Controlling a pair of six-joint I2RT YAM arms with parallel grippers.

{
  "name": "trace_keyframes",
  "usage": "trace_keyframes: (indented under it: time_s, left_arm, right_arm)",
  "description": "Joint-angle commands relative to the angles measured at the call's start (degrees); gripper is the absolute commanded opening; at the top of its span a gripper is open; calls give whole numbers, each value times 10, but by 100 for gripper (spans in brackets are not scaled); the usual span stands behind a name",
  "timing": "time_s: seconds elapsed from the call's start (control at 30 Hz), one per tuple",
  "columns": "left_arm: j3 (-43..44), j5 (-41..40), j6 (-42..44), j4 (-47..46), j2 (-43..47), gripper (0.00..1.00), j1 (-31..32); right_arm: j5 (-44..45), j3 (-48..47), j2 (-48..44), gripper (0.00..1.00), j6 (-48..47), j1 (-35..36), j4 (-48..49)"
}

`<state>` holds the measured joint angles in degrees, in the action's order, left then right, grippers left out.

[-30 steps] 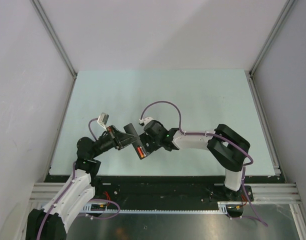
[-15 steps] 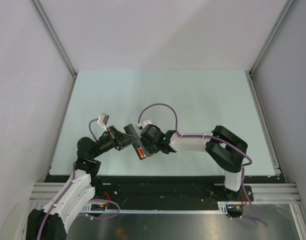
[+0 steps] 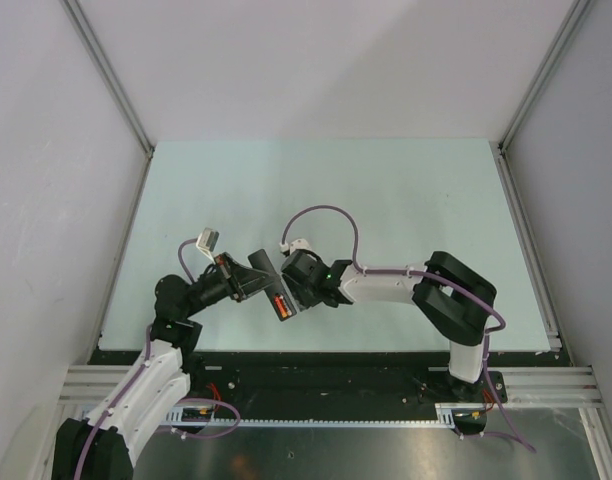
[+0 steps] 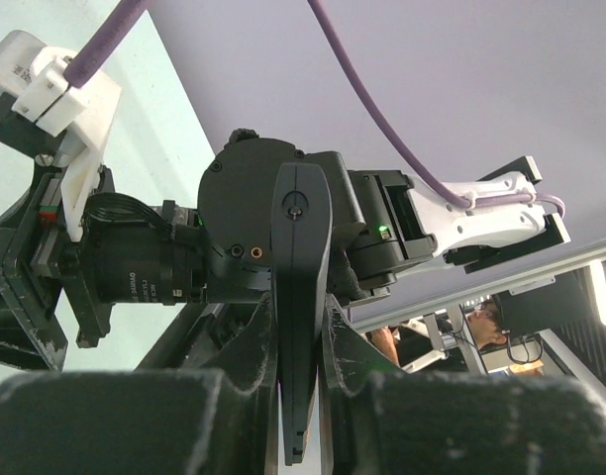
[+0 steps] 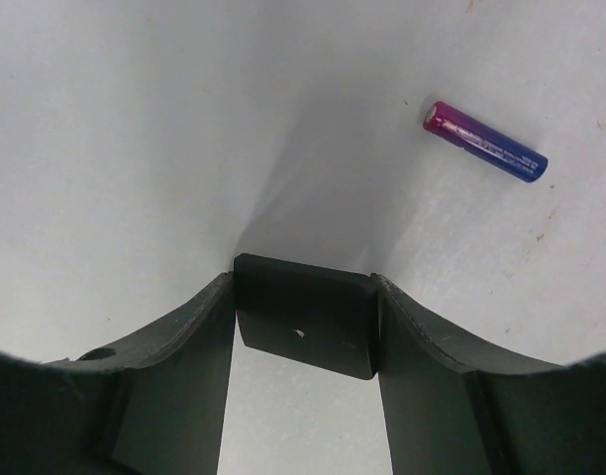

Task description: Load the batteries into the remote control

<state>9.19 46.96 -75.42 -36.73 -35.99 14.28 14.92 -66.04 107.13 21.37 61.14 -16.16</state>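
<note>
The left tool (image 4: pixel 295 341) clamped the remote control (image 4: pixel 301 233). The right tool (image 5: pixel 303 289) gripped the cover (image 5: pixel 303 332); a battery (image 5: pixel 485 142) lay on the bench (image 5: pixel 105 119).

left arm (image 3: pixel 146 375) + right arm (image 3: pixel 386 283) = 2 arms | left gripper (image 4: pixel 298 336) + right gripper (image 5: pixel 303 297) = 2 grippers | remote (image 4: pixel 301 257) x1 | red battery (image 3: pixel 279 303) + blue-purple battery (image 5: pixel 486 141) = 2 batteries in sight | purple cables (image 3: pixel 331 212) x2 | table (image 3: pixel 406 190) x1
</note>
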Motion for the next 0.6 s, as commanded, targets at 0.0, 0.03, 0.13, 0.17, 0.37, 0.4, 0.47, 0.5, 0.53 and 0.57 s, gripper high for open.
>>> trace_keyframes:
  time_s: [0.0, 0.03, 0.13, 0.17, 0.37, 0.4, 0.47, 0.5, 0.53, 0.57]
  left_arm:
    - [2, 9, 9, -18, 6, 0, -4]
    - [2, 10, 9, -18, 7, 0, -3]
    - [3, 10, 9, -18, 7, 0, -3]
    - [3, 9, 9, -18, 5, 0, -3]
    - [2, 6, 11, -18, -3, 0, -3]
    - [2, 6, 11, -18, -4, 0, -3]
    - [3, 3, 11, -18, -7, 0, -3]
    - [4, 1, 11, -17, -8, 0, -3]
    - [4, 1, 11, -18, -9, 0, -3]
    - [5, 1, 11, -18, -10, 0, -3]
  right_arm:
    - [14, 10, -21, 26, 38, -12, -65]
    - [7, 13, -30, 25, 48, -16, -63]
    - [-4, 35, -70, 24, 94, -36, -55]
    - [-4, 43, -82, 24, 110, -44, -52]
    - [-12, 128, -162, 23, 269, -140, -1]
    - [-2, 141, -171, 23, 288, -166, 9]
    - [12, 160, -185, 23, 340, -184, 28]
    - [22, 162, -185, 24, 354, -199, 32]
    - [28, 163, -183, 27, 366, -205, 33]
    - [32, 162, -175, 28, 381, -211, 36]
